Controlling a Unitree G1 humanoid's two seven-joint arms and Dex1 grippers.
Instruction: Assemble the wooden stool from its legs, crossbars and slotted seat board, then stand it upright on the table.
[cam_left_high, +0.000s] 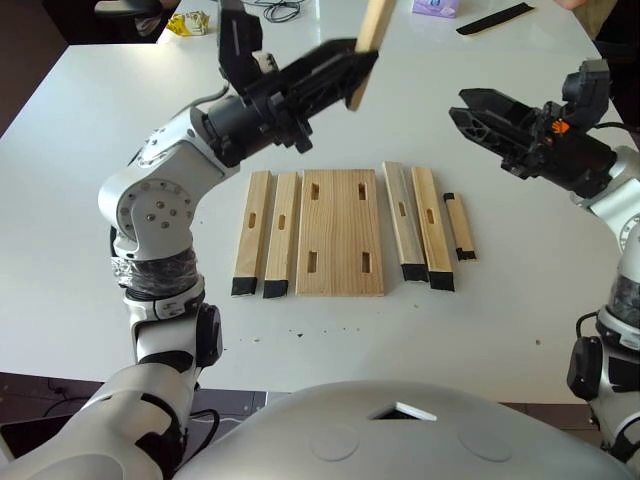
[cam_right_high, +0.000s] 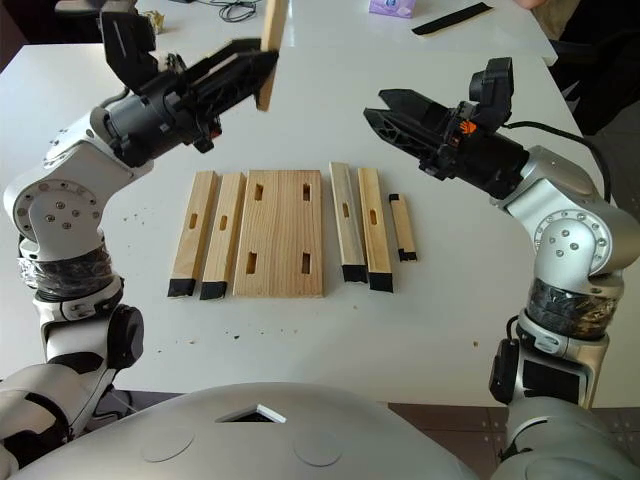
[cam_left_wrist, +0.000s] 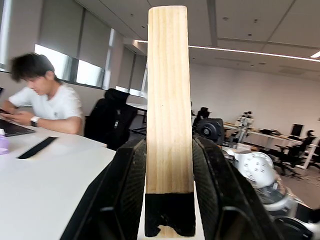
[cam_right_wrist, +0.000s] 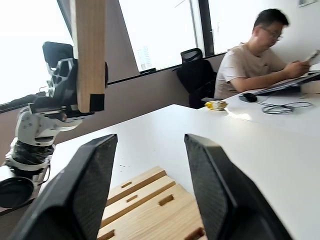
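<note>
Your left gripper (cam_left_high: 356, 72) is clamping a wooden bar (cam_left_wrist: 169, 100). Its two fingers (cam_left_wrist: 127, 195) are pressing the bar's side faces just above the black-taped end (cam_left_wrist: 169, 215). The bar is standing roughly upright between them, with most of its length rising past the fingertips. It is hanging well above the table (cam_left_high: 90, 130) and touching nothing else.

Your right gripper (cam_right_high: 375, 105) is hovering across from the left one, well apart from it and pointing toward it. Its fingers (cam_right_wrist: 82, 195) are partly open with nothing between them, and it is also off the table.

The rest of the stool parts are lying flat in a row, down between the two sets of fingertips and nearer your body. The seat board (cam_left_high: 340, 232), with its four slots, is sitting in the middle, below the gap between the grippers. Two slotted legs (cam_left_high: 253, 232) are lying side by side, just beside the board on the left gripper's side. Two more slotted legs (cam_left_high: 403, 220) are lying on the right gripper's side, close to the board. A short crossbar (cam_left_high: 459, 227) is lying just beyond them, almost under the right fingertips. The legs' black-taped ends are facing you.

Beyond the fingertips at the table's far edge, a black strip (cam_left_high: 495, 18), a purple packet (cam_left_high: 435, 8) and a yellow wrapper (cam_left_high: 188, 22) are lying well apart from the parts.
</note>
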